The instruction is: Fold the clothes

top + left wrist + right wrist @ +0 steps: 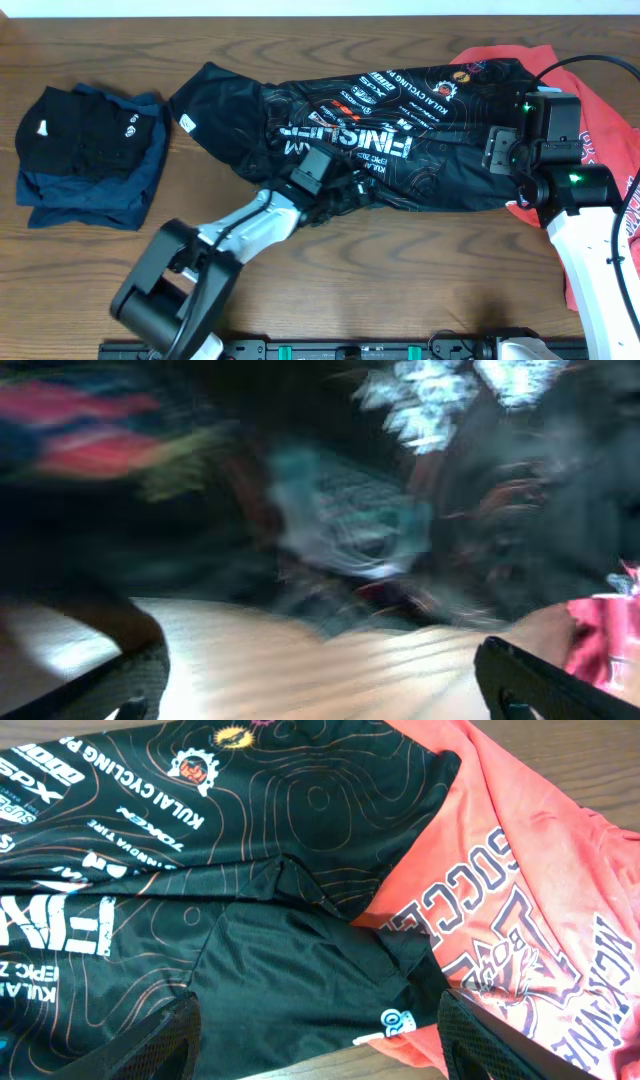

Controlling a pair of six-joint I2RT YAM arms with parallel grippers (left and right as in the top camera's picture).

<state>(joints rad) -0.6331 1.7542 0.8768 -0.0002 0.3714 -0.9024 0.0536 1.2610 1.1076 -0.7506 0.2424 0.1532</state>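
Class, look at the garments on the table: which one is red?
The T-shirt at the overhead view's right edge, partly under the black jersey; the folded pile at left is black and navy.

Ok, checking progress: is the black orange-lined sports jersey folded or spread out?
Mostly spread: the black orange-lined sports jersey stretches wide across the wooden table, only its near edge doubled over.

Overhead down on table [400, 285], wrist views close above black jersey [300, 970], left blurred
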